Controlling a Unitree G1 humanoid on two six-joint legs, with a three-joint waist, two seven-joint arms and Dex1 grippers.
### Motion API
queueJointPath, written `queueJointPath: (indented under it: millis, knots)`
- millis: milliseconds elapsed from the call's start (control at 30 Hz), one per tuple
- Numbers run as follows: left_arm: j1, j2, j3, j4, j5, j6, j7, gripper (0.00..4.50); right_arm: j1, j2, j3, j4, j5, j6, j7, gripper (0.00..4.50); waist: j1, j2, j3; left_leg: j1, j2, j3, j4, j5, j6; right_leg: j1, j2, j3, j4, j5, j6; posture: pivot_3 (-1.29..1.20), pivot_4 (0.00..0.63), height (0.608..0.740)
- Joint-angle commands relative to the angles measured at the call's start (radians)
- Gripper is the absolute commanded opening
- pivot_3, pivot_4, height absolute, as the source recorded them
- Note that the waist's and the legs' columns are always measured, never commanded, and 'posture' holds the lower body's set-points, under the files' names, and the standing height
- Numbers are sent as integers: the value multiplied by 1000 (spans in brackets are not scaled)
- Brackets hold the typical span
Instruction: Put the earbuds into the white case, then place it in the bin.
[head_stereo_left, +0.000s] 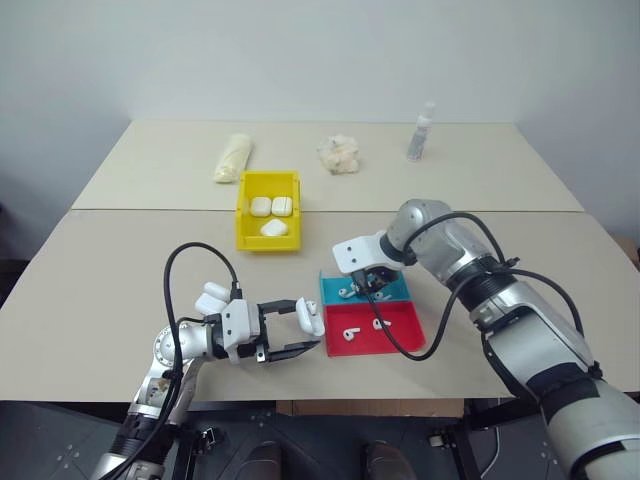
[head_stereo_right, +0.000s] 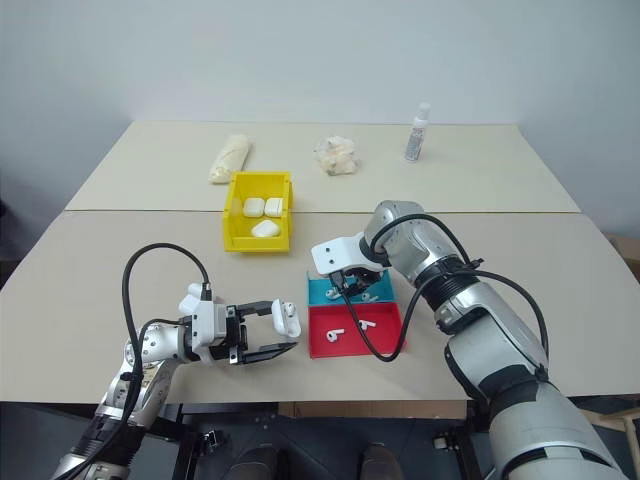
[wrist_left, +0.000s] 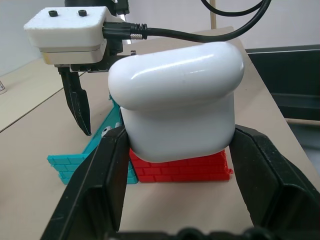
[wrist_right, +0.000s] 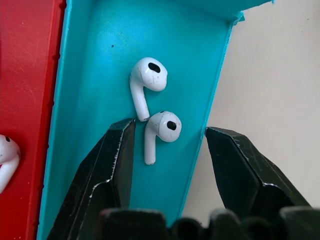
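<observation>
My left gripper (head_stereo_left: 303, 327) is shut on a white case (head_stereo_left: 311, 317), holding it by its sides just above the table, left of the red tray (head_stereo_left: 402, 338); the case (wrist_left: 175, 100) stands upright between the fingers (wrist_left: 100, 185). My right gripper (head_stereo_left: 368, 288) points down into the blue tray (head_stereo_left: 403, 291) and is open. One earbud (wrist_right: 162, 130) lies between its fingers (wrist_right: 117, 155), untouched, with a second earbud (wrist_right: 148, 80) just beyond. One finger is inside the tray, the other outside its wall. Two more earbuds (head_stereo_left: 351, 333) lie in the red tray. The yellow bin (head_stereo_left: 243, 218) holds three cases.
Along the far edge of the table stand a small spray bottle (head_stereo_left: 421, 132), a crumpled white wad (head_stereo_left: 339, 154) and a pale rolled bundle (head_stereo_left: 233, 158). A seam between two tabletops (head_stereo_left: 150, 209) runs behind the bin.
</observation>
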Motion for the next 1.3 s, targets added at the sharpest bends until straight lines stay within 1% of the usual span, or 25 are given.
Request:
queueJointPath:
  millis: [33,67,167,567,667,700,1067,1133,1300]
  knots:
    - [-7,6,4,-29,-8,-5,6,2741,1,-2,-19,-11,0,-19,8,2622,0,0,0,0,0,0,0,0,0,0,0,0,0,0,0,0,150,740]
    - [-7,7,3,-29,-8,-5,6,2741,2,-3,-21,-14,2,-21,11,2622,0,0,0,0,0,0,0,0,0,0,0,0,0,0,0,0,150,740]
    - [-9,8,4,-27,-9,-7,3,2741,7,-6,-18,-23,-1,-19,18,2055,0,0,0,0,0,0,0,0,0,0,0,0,0,0,0,0,150,740]
    - [-16,11,3,-22,-9,-12,3,2741,24,-11,-22,-40,-13,-20,21,2055,0,0,0,0,0,0,0,0,0,0,0,0,0,0,0,0,150,740]
    - [-13,14,1,-28,-8,-7,3,2741,28,-14,-21,-46,-15,-25,24,1479,0,0,0,0,0,0,0,0,0,0,0,0,0,0,0,0,150,740]
    - [-12,18,1,-31,-6,-3,3,2741,29,-15,-21,-48,-17,-25,22,1204,0,0,0,0,0,0,0,0,0,0,0,0,0,0,0,0,150,740]
    - [-16,23,2,-30,-8,8,6,2741,38,-14,-19,-53,-29,-21,16,1204,0,0,0,0,0,0,0,0,0,0,0,0,1,0,0,0,150,740]
    - [-18,22,1,-28,-8,7,6,2741,42,-14,-21,-63,-27,-10,21,858,0,0,0,0,0,0,0,0,0,0,0,0,1,0,0,0,150,740]
    - [-22,21,1,-23,-8,8,3,2741,53,-19,-28,-87,-27,5,23,858,0,0,0,0,0,0,0,0,0,0,0,0,1,0,0,0,150,740]
